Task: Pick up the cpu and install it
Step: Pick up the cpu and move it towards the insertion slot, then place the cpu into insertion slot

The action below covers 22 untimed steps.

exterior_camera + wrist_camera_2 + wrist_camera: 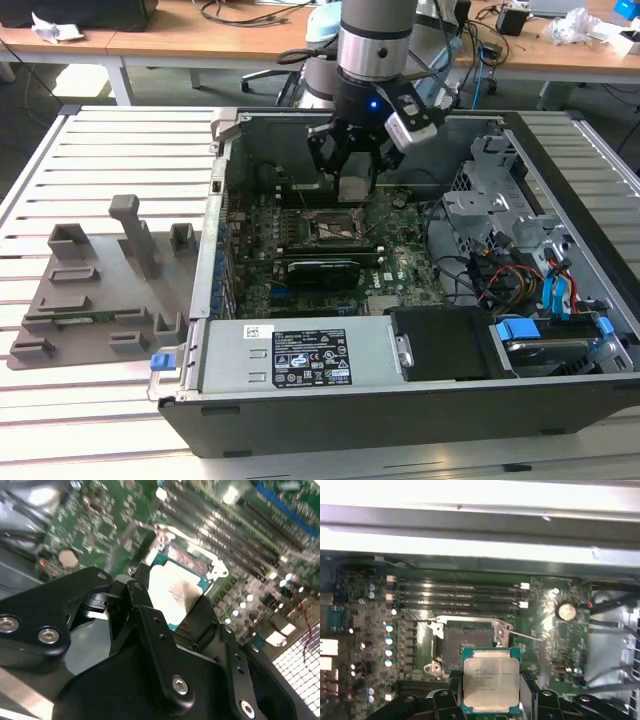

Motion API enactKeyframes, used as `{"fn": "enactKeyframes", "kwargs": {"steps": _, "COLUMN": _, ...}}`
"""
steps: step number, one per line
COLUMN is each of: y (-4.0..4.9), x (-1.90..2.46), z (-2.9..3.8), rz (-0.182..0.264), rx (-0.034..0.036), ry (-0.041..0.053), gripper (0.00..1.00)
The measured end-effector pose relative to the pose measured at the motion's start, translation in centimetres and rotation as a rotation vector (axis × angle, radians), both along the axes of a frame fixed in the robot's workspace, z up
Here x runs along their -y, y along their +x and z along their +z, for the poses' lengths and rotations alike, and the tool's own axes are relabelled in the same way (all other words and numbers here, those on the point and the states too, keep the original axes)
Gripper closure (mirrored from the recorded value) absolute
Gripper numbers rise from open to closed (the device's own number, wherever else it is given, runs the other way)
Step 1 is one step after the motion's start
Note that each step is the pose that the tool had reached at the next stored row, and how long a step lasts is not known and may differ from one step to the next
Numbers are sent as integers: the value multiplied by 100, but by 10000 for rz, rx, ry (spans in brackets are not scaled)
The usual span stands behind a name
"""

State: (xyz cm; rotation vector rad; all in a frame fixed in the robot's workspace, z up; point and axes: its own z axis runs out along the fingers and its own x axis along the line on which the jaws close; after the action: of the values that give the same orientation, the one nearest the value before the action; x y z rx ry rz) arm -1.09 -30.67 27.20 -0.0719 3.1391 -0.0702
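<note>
The cpu [490,680] is held by the jaws. The two black jaws are closed on its two sides, open just as wide as the chip. The silver top of the cpu shows in the first wrist view, with a thin green edge around it. In the second wrist view the cpu [172,592] sits between the black fingers [150,625], and its top looks pale and shiny.

In the exterior view the cpu [355,185] hangs in the air inside the open computer case [400,415]. It is over the green motherboard [400,255] and does not touch it. The square socket [335,228] is just below it. In the first wrist view the socket [465,647] is a dark square with a metal frame, and the cpu covers one corner of it. Long memory slots [460,597] lie just past the socket. A round silver battery [566,611] sits on the motherboard [545,645], off to one side.

The case lies on a slatted surface [100,140]. A grey tray [90,290] lies on the surface at the exterior view's left, beside the case.
</note>
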Motion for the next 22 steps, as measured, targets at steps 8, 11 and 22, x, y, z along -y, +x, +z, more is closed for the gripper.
{"fn": "enactKeyframes", "kwargs": {"steps": 8, "y": -86, "x": -31, "z": -28, "rz": -9, "rx": 0, "ry": -1, "gripper": 45}}
{"fn": "enactKeyframes", "kwargs": {"steps": 11, "y": -86, "x": -31, "z": -28, "rz": -12, "rx": 0, "ry": -1, "gripper": 45}}
{"fn": "enactKeyframes", "kwargs": {"steps": 22, "y": -86, "x": -31, "z": -28, "rz": -362, "rx": 0, "ry": -12, "gripper": 45}}
